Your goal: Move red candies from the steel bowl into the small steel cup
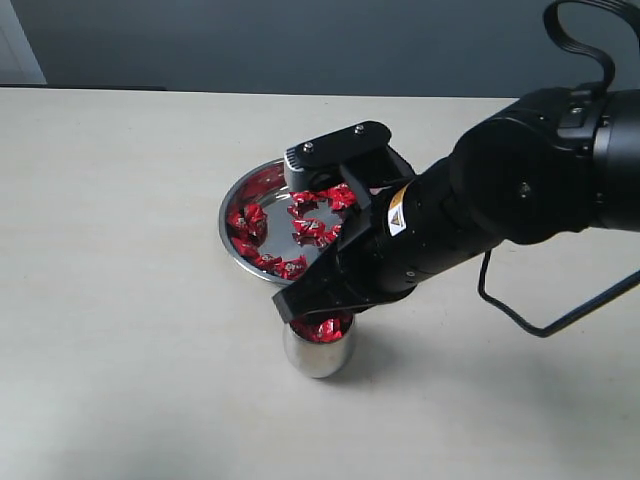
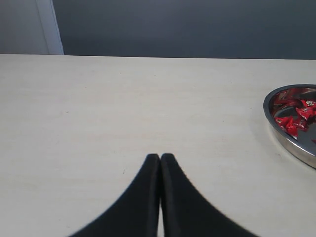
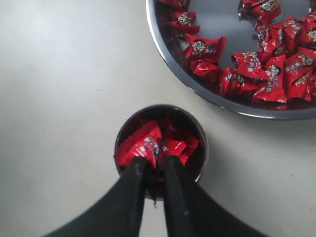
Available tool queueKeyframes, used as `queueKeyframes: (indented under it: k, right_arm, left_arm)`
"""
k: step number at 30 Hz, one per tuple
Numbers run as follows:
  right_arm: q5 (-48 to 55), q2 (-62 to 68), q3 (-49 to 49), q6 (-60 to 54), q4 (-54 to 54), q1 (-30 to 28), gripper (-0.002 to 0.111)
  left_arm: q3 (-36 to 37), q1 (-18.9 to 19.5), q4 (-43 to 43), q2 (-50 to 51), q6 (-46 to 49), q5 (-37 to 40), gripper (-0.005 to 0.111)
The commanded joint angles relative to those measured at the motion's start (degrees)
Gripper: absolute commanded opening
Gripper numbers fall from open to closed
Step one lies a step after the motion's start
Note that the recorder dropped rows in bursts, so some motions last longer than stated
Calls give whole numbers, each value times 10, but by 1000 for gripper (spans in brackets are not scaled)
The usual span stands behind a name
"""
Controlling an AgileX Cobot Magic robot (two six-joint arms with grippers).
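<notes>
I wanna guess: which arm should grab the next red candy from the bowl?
Right: the right gripper hangs over the small steel cup beside the steel bowl. The left gripper sits shut farther off.

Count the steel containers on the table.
2. The bowl sits mid-table with red candies; the cup stands just beside it, apart, under the right end effector. The arm might hide others.

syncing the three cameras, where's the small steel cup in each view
Exterior: small steel cup below centre, just below the steel bowl.
Left wrist: not in it.
Right wrist: cup right at the tips of the fingers.
Shared landmark: the steel bowl, in all three.
</notes>
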Motion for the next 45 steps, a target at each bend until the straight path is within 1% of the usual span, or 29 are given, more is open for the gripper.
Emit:
queueKeyframes:
  k: [1,8,11,14,16,21,24,30,31,33,36,45]
  right_arm:
    - [0,-5,3,-7,0,2,28]
    - [-20,-5,3,-11,-4,2,28]
    - [-84,-2,3,-15,-37,-5,28]
    - [-165,18,2,-15,-43,-22,28]
    - [-171,49,-13,-15,-51,-37,28]
    - [-162,145,-79,-33,-52,-62,28]
    - [-134,201,-141,-50,-54,-64,28]
    - [-66,289,-263,-50,-76,-67,28]
    - [-53,298,-277,-50,-76,-68,29]
    - [-13,319,-307,-50,-81,-75,36]
    - [32,340,-336,-50,-90,-82,46]
    - [34,371,-350,-50,-89,-102,46]
  left_arm:
    - [2,-3,0,-3,-1,-2,0]
    - [2,-3,0,-3,-1,-2,0]
    - [2,-3,0,-3,-1,-2,0]
    - [2,-3,0,-3,-1,-2,0]
    - [2,-3,0,-3,-1,-2,0]
    - [2,-3,0,-3,-1,-2,0]
    - [2,-3,0,-3,-1,-2,0]
    - [2,-3,0,-3,-1,-2,0]
    - [2,-3,0,-3,-1,-2,0]
    - [2,-3,0,-3,-1,-2,0]
    - [2,-3,0,-3,-1,-2,0]
    - [2,-3,0,-3,-1,-2,0]
